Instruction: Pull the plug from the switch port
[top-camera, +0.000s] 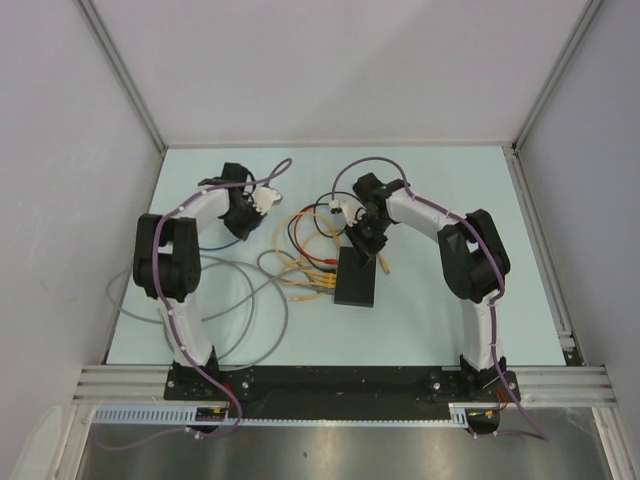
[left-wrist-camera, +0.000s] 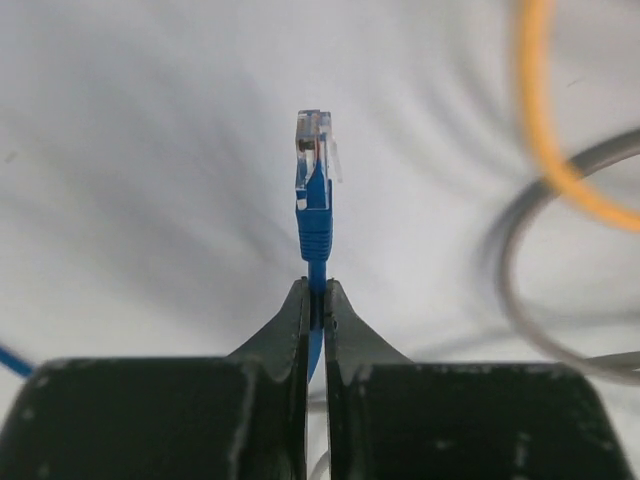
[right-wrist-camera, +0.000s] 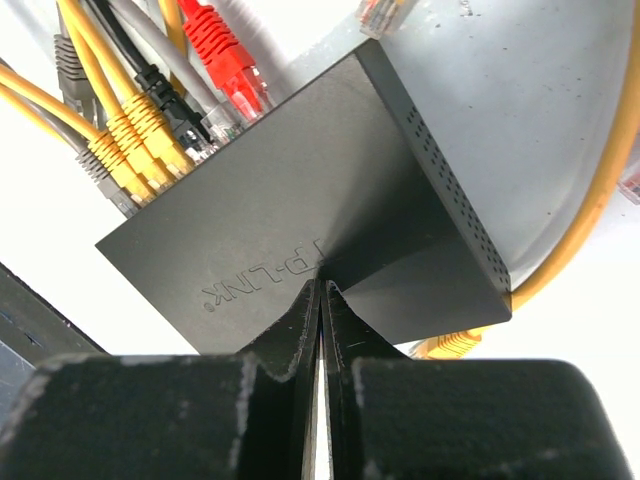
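The switch (top-camera: 357, 280) is a flat black box lying mid-table. In the right wrist view the switch (right-wrist-camera: 300, 190) has several plugs in its far-left edge: yellow plugs (right-wrist-camera: 135, 150), a black plug (right-wrist-camera: 165, 95), a red plug (right-wrist-camera: 225, 60) and a grey plug (right-wrist-camera: 72, 70). My right gripper (right-wrist-camera: 322, 283) is shut and empty, its tips resting on the switch's top; it also shows in the top view (top-camera: 365, 238). My left gripper (left-wrist-camera: 317, 290) is shut on a blue cable just behind its blue plug (left-wrist-camera: 314, 150), which is free in the air, left of the switch.
Loose grey cable loops (top-camera: 250, 300) lie on the table's left half. A loose yellow cable (right-wrist-camera: 590, 200) curves past the switch's right side, with a free yellow plug (top-camera: 384, 265) beside it. White walls enclose the table on three sides.
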